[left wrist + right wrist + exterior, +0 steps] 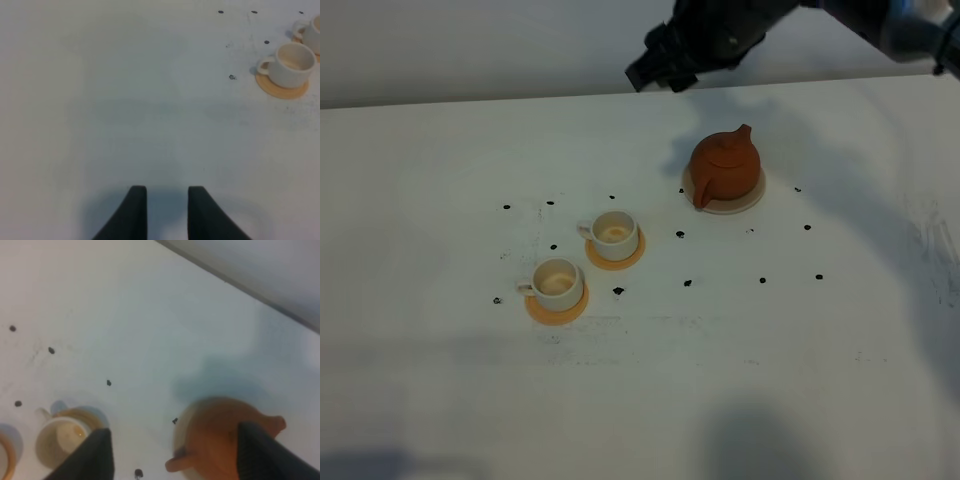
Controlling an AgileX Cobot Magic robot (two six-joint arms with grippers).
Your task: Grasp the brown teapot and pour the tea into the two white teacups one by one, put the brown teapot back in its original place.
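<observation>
Reddish-brown teapot (725, 165), beige disc (752, 197) under it; white cups (614, 232) (557, 282), pale insides, orange coasters (558, 315); white tabletop (440, 200) speckled with small black dots (618, 291).

Teapot (724, 165) to the right, rear cup (614, 232) and front cup (556, 282) to the left.
The teapot sits on a disc (752, 197); each cup stands on a coaster (620, 264), front cup left of rear cup.
</observation>
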